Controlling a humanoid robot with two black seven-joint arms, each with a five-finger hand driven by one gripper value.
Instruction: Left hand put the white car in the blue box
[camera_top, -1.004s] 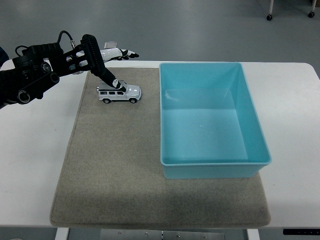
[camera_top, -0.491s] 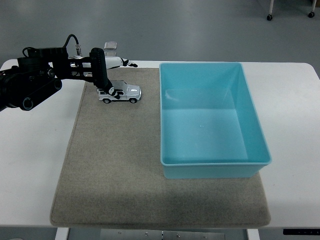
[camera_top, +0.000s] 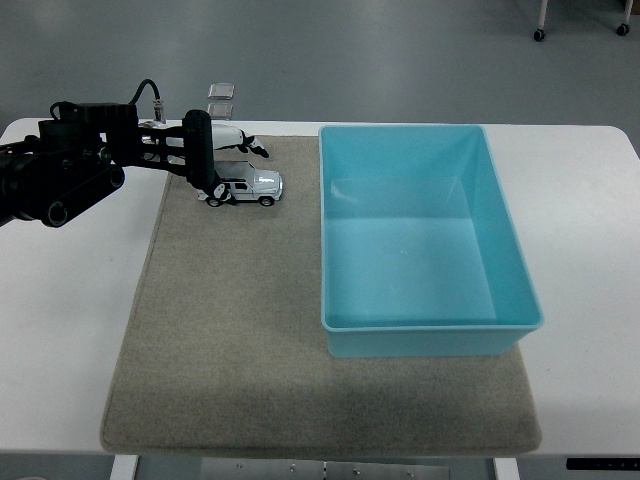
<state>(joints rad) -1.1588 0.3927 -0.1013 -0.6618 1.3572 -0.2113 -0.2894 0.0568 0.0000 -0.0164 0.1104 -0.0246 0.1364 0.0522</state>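
Note:
The white car (camera_top: 252, 187) stands on the grey mat (camera_top: 240, 330) at its far left, nose pointing right toward the blue box (camera_top: 505, 250). The box is empty and sits on the mat's right half. My left hand (camera_top: 232, 170) reaches in from the left at the car's rear end. Its black thumb (camera_top: 208, 165) comes down on the near side of the rear and hides it. The pale fingers (camera_top: 245, 145) are spread just behind the car's roof. The car rests on the mat, not lifted.
The white table (camera_top: 70, 300) extends left and right of the mat. Two small clear objects (camera_top: 222, 95) sit at the table's far edge behind my hand. The box's left wall (camera_top: 322, 220) stands a short way right of the car.
My left hand has dropped and swung down around the car's rear, thumb now on the near side. The car has not moved.

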